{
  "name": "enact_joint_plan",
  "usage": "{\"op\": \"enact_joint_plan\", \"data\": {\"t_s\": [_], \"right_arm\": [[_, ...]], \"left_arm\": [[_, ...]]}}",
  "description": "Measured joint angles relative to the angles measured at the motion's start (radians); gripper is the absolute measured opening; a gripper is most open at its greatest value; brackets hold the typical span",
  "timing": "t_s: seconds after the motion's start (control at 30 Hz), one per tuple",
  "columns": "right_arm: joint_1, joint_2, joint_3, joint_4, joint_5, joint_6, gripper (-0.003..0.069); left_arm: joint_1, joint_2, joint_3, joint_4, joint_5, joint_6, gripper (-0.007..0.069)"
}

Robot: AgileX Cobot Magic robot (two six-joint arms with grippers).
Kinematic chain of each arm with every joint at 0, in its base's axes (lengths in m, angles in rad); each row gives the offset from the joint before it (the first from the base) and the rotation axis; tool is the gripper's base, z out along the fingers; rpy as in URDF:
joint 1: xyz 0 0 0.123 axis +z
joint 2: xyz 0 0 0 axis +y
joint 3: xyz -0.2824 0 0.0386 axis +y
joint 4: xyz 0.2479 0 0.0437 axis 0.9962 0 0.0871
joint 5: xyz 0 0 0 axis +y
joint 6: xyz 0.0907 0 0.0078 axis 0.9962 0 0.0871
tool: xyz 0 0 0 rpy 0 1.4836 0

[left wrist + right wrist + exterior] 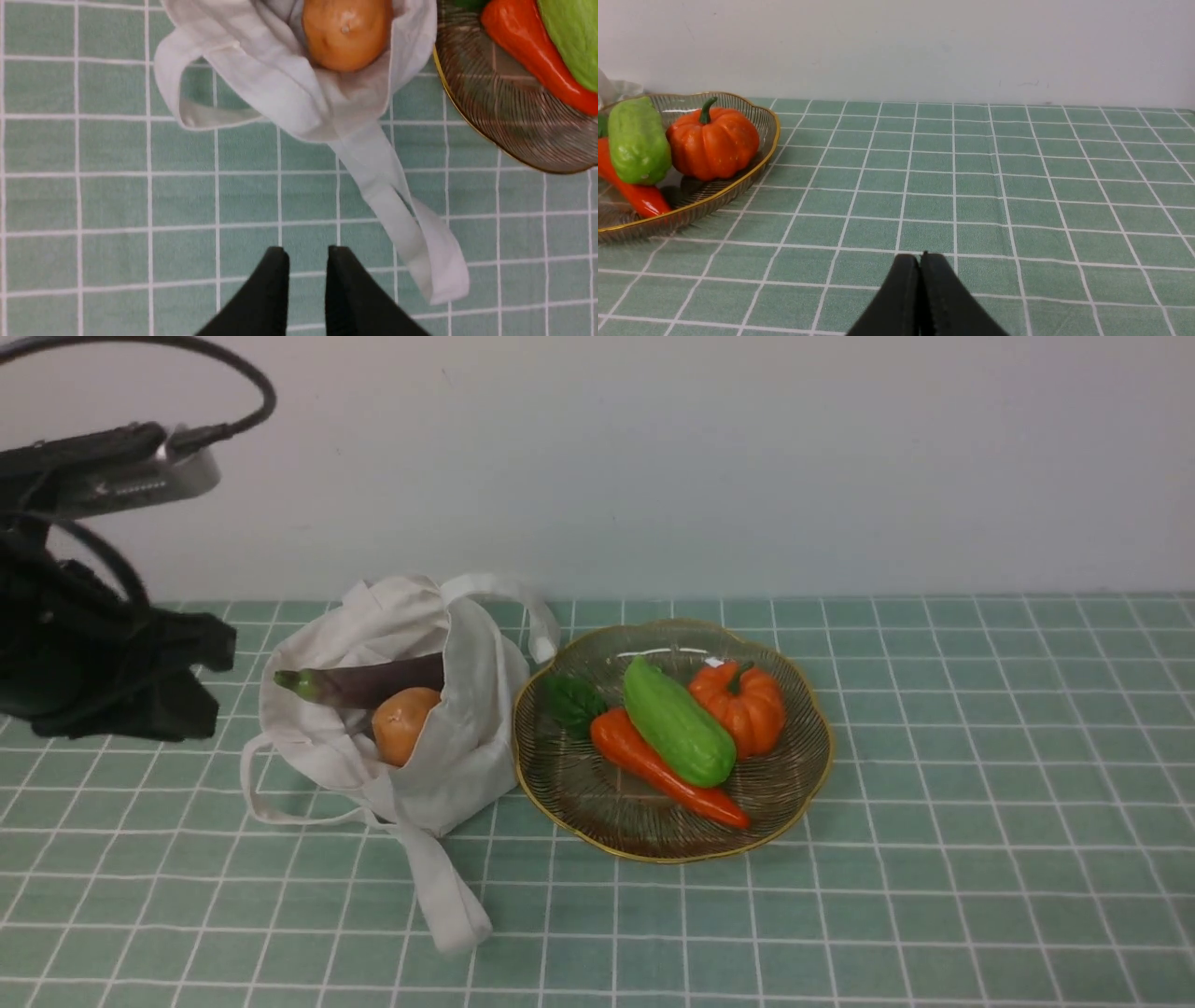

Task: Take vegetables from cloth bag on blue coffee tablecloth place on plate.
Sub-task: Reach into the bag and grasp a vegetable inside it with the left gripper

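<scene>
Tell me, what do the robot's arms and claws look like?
The left arm is bulky and black, topped by a silver-grey camera box with a looping black cable. The left gripper and right gripper each have two matte black fingers tapering to narrow tips.

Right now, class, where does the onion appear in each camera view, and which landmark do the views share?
Front view: the onion sits in the cloth bag's mouth, next to the eggplant, left of the plate.
Left wrist view: the onion lies in the cloth bag's opening, near the plate's rim.
Right wrist view: not in it.
Shared landmark: the gold-rimmed plate, seen in all three.
</scene>
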Motion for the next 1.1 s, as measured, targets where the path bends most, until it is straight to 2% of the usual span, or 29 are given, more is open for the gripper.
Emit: {"op": "enact_joint_plan", "data": {"t_s": [0.1, 0.17, 0.23, 0.27, 0.33, 0.4, 0.57, 0.7, 0.93, 1.1], "right_arm": [[0.000, 0.000, 0.000, 0.000, 0.000, 0.000, -0.0015], [0.000, 0.000, 0.000, 0.000, 0.000, 0.000, -0.0015], [0.000, 0.000, 0.000, 0.000, 0.000, 0.000, -0.0015], [0.000, 0.000, 0.000, 0.000, 0.000, 0.000, -0.0015], [0.000, 0.000, 0.000, 0.000, 0.000, 0.000, -0.0015], [0.000, 0.000, 0.000, 0.000, 0.000, 0.000, -0.0015], [0.000, 0.000, 0.000, 0.000, 0.000, 0.000, -0.0015], [0.000, 0.000, 0.000, 0.000, 0.000, 0.000, -0.0015], [0.000, 0.000, 0.000, 0.000, 0.000, 0.000, -0.0015], [0.000, 0.000, 0.000, 0.000, 0.000, 0.000, -0.0015]], "left_arm": [[0.000, 0.098, -0.082, 0.005, -0.007, 0.002, 0.0199], [0.000, 0.210, -0.181, 0.016, -0.008, 0.034, 0.0281], [0.000, 0.315, -0.263, 0.019, -0.009, 0.109, 0.0353], [0.000, 0.334, -0.286, 0.019, -0.009, 0.127, 0.0359], [0.000, 0.438, -0.363, 0.019, -0.009, 0.244, 0.0419], [0.000, 0.512, -0.405, 0.019, -0.009, 0.329, 0.0438], [0.000, 0.624, -0.459, 0.031, -0.011, 0.516, 0.0447], [0.000, 0.677, -0.462, 0.060, -0.050, 0.604, 0.0447], [0.000, 0.727, -0.464, 0.067, -0.099, 0.629, 0.0443], [0.000, 0.738, -0.466, 0.068, -0.132, 0.629, 0.0395]]}}
